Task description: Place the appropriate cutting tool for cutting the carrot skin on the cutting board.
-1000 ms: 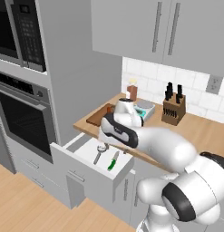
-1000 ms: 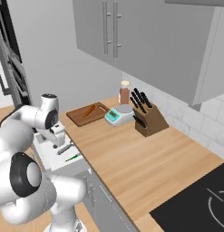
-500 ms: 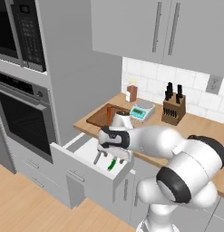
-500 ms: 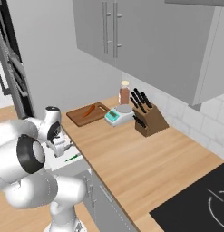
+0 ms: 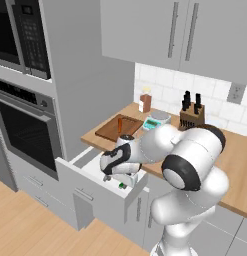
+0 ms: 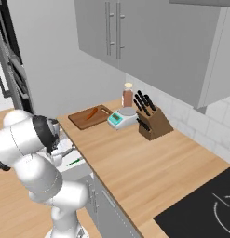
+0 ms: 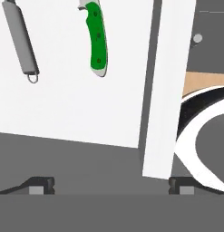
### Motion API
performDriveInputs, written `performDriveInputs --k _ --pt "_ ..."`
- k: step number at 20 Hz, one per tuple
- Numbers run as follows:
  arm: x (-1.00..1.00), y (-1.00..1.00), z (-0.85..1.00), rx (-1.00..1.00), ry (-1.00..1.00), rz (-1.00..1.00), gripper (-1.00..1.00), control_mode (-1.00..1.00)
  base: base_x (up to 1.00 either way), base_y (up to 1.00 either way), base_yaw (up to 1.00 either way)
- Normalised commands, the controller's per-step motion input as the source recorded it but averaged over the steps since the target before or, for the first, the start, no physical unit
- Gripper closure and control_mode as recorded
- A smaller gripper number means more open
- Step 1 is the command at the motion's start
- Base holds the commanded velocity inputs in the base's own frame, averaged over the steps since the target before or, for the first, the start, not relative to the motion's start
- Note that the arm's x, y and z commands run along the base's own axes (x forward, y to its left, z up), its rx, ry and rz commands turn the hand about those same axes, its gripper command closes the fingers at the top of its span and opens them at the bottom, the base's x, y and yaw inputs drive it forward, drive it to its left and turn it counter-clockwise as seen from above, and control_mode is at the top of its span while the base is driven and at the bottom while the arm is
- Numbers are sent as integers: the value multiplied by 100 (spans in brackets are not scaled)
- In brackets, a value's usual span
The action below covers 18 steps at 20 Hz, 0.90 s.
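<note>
We have the gripper down in the open drawer, jaws spread wide, nothing between them. In the hand view the peeler lies flat on the drawer's white floor, grey handle ending in a small ring, and the green knife lies beside it, apart, roughly parallel. Neither touches the fingertips. In the left base view the hand sits over the drawer, just below the counter edge. The board rests on the counter above the drawer, carrot lying on it. Behind the board along the counter: scale, jar, knife block.
</note>
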Motion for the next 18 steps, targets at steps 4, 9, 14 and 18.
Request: performDriveInputs --k 4,9,14,18 --pt "12 45 -38 0 2 -3 -100 -100 0 0 0" --pt "-4 55 -23 0 1 -3 -100 -100 0 0 0" --pt "-34 53 -13 0 0 -2 -100 -100 0 0 0" --pt "-54 36 0 0 0 -5 -100 -100 0 0 0"
